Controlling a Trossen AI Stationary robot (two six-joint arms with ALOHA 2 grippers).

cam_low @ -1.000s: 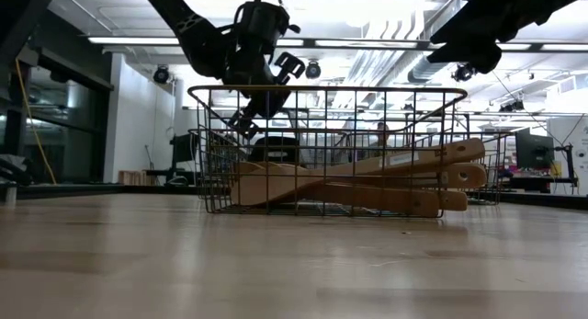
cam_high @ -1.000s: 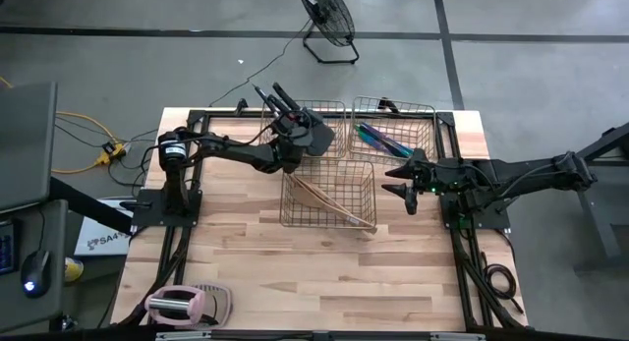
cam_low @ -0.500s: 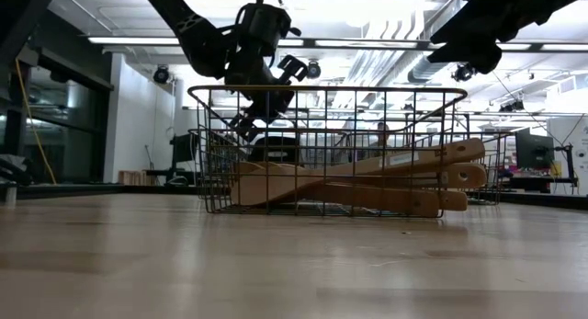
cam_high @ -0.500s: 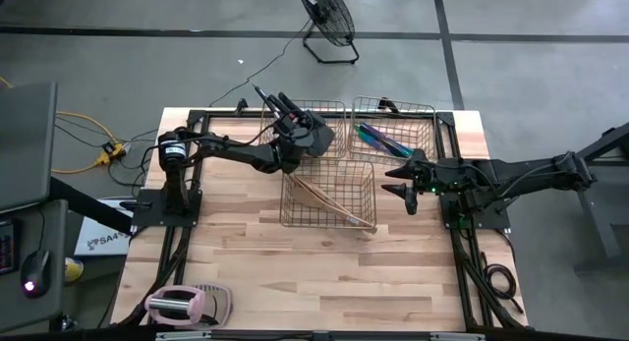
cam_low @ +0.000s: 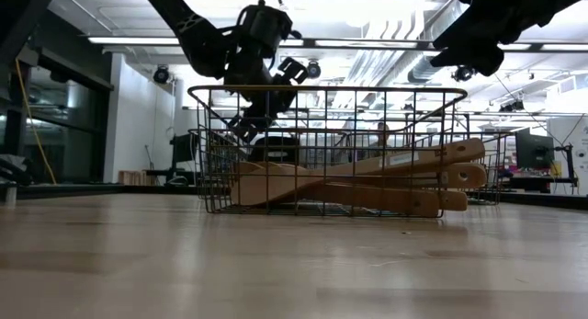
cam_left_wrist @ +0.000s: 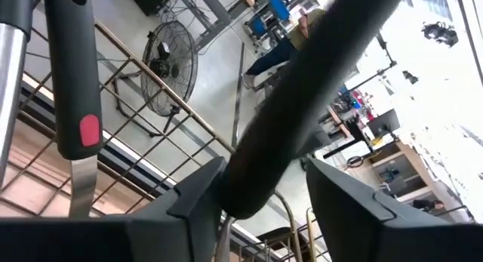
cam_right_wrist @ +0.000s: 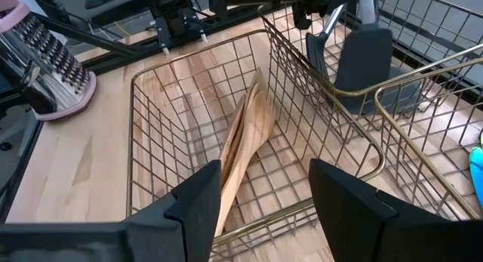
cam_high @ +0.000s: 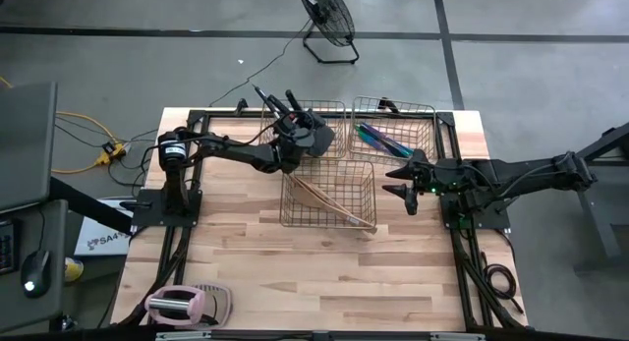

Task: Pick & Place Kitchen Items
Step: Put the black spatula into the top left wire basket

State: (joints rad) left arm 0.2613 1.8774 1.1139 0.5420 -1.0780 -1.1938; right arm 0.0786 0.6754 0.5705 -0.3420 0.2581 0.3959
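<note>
Black utensils have tipped slightly upright at upper centre; left gripper poised over the rear-left basket, fingers parting, presumably to drop them in. Dark, long-handled, one red-marked. Wooden spatulas lie in the centre basket. Right gripper waits open, centre-right.

Black utensil handle cut off at left wrist frame edge; head end unseen.

Left claw raised, fingers parted; right claw open, hovering apart.
</note>
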